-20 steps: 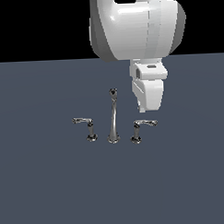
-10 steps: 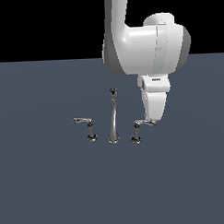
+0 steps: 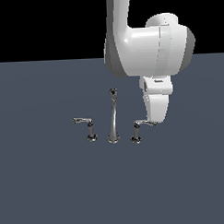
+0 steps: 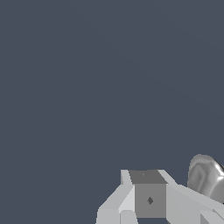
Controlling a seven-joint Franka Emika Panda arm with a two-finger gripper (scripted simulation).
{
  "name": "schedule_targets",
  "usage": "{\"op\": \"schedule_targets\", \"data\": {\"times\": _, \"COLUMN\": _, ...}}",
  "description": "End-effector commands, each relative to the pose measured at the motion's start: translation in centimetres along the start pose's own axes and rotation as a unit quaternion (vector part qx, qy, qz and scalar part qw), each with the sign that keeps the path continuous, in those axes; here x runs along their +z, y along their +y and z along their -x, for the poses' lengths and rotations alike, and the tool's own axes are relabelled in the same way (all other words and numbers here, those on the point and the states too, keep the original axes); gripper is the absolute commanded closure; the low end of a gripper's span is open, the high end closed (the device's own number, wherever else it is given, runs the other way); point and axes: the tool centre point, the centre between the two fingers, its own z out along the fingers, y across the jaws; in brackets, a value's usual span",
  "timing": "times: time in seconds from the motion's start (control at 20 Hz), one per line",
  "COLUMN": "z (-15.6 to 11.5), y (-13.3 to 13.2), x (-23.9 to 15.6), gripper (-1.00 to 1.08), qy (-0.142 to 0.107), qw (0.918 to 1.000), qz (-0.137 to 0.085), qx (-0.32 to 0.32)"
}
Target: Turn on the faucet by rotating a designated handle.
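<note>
I have the gripper (image 3: pixel 155 121) down at the lever tip of the handle (image 3: pixel 138 129); can't tell whether it's open or gripping

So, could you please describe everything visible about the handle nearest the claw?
The handle is a short shiny chrome post on a dark round base, standing upright on the grey surface at the exterior view's right of the tall spout. Its thin lever reaches toward the claw, whose tip meets the lever's end; actual contact cannot be confirmed.
</note>
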Motion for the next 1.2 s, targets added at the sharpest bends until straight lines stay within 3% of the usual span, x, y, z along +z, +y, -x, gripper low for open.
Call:
{"op": "schedule_targets", "data": {"times": 0.0, "z": -0.4, "y": 0.8, "x": 0.0, "gripper": 1.08, "qy": 0.000, "qw": 1.0000, "qz": 0.000, "qx": 0.000}}
{"op": "schedule_targets", "data": {"times": 0.4, "z": -1.4, "y": 3.2, "x": 0.0, "gripper": 1.08, "qy": -0.001, "qw": 1.0000, "qz": 0.000, "qx": 0.001}}
{"op": "schedule_targets", "data": {"times": 0.45, "z": -0.9, "y": 2.3, "x": -0.1, "gripper": 1.08, "qy": -0.001, "qw": 1.0000, "qz": -0.005, "qx": -0.002}}
{"op": "schedule_targets", "data": {"times": 1.15, "z": 0.1, "y": 7.5, "x": 0.0, "gripper": 1.08, "qy": -0.001, "qw": 1.0000, "qz": -0.001, "qx": 0.000}}
